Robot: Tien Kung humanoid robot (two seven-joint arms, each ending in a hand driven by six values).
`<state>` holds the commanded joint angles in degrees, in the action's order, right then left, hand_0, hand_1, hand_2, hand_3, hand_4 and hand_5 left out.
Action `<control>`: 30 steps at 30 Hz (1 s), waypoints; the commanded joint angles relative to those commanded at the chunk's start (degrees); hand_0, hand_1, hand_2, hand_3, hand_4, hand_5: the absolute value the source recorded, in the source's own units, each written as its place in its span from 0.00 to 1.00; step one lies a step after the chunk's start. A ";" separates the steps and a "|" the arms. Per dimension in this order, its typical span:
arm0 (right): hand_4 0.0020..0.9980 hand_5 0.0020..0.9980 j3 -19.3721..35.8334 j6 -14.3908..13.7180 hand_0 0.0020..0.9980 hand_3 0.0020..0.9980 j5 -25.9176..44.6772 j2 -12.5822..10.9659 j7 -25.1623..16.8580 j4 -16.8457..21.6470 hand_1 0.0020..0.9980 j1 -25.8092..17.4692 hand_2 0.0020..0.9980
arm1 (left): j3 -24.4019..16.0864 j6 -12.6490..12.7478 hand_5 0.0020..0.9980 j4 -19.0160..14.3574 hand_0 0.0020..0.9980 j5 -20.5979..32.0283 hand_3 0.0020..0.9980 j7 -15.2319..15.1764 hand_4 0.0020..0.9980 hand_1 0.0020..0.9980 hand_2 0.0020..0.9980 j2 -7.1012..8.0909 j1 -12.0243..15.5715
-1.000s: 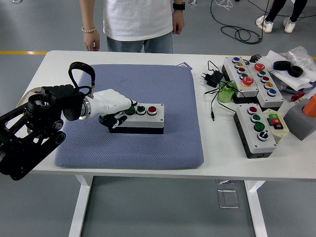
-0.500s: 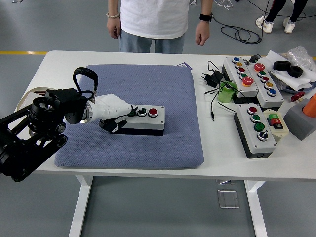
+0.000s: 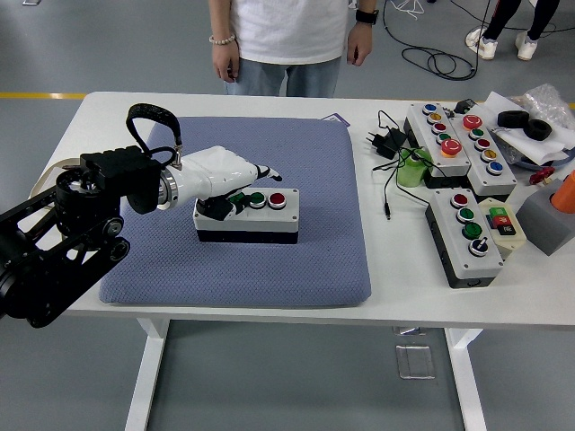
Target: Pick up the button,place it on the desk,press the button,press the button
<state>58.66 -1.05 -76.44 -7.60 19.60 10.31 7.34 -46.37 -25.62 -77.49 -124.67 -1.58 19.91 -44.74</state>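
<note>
Raised since the earlier frame, white-shelled left hand [image 3: 235, 178] hovers, index finger stretched out, over grey three-button control box [image 3: 248, 215] on blue padded mat [image 3: 296, 242].

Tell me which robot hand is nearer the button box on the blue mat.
Left. The left hand hangs over the left end of the button box, one finger stretched out above its buttons. The right hand is out of view, so it cannot be placed.

My white-shelled hand [image 3: 235, 180], on a black arm, is over a grey button box [image 3: 246, 215] with a black base, topped by green and red buttons. Under it lies a blue-grey dotted mat [image 3: 314, 242] on the white bench [image 3: 395, 287].
</note>
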 joint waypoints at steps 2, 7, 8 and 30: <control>0.38 0.24 -0.04 -0.01 0.65 0.58 0.04 -0.01 0.00 0.00 0.64 0.03 0.67 | 0.78 -0.13 0.00 0.44 0.04 -0.19 0.89 -0.04 0.28 0.00 0.02 -0.37 -0.24; 0.38 0.24 0.01 -0.10 0.65 0.58 0.18 0.00 0.01 0.00 0.64 0.09 0.67 | 1.56 -0.25 0.00 1.66 0.04 -0.09 0.89 -0.04 0.28 0.00 0.02 -0.89 -0.70; 0.38 0.24 0.00 -0.10 0.65 0.58 0.19 0.01 0.01 0.00 0.64 0.11 0.67 | 1.57 -0.24 0.00 2.04 0.04 -0.07 0.89 -0.03 0.28 0.00 0.02 -1.06 -0.80; 0.38 0.24 0.23 -0.03 0.65 0.58 -0.25 -0.01 0.03 0.00 0.64 0.22 0.67 | 4.46 -0.59 0.00 5.53 0.04 -0.53 0.89 -0.02 0.28 0.00 0.02 -1.27 -1.26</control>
<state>58.89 -1.09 -76.69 -7.61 19.64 10.31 7.56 -41.92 -26.20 -71.96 -125.20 -1.60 18.64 -46.00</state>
